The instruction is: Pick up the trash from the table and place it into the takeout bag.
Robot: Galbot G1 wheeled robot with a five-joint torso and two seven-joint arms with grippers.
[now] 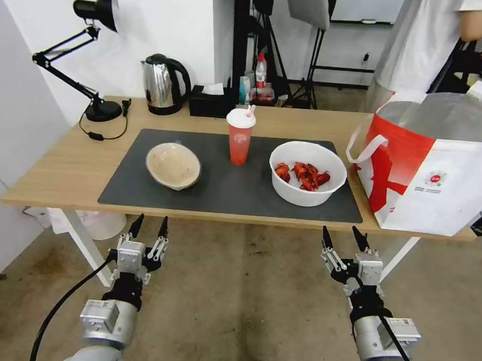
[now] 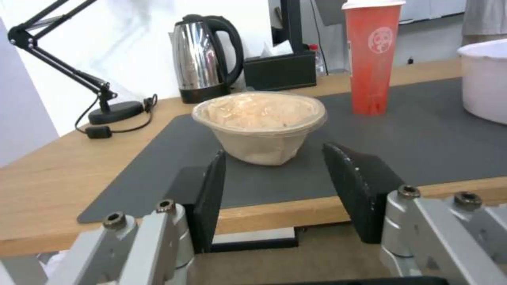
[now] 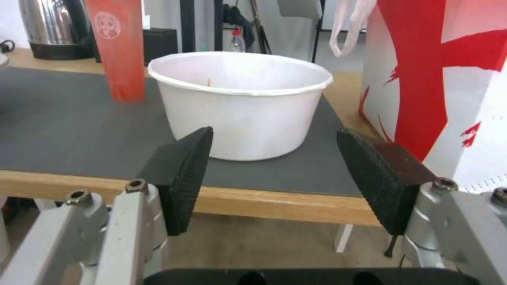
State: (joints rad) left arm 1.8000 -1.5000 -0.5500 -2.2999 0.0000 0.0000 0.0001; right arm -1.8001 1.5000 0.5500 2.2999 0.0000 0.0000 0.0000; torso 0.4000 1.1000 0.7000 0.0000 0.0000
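The left claw and right claw hung partly open, holding nothing, in front of the long light-wood worktop. The round white bowl of red crayfish shells sat on the dark mat beside the big red-and-white takeout bag. It looked light, stiff and slippery, so its rim seemed best to grab.

Both arms reach forward side by side, the left hand and right hand partly spread, holding nothing.

The left end effector hangs spread before the surface edge; beyond it the beige bowl sits on the dark mat; behind stand the red cup, kettle and tissue box.
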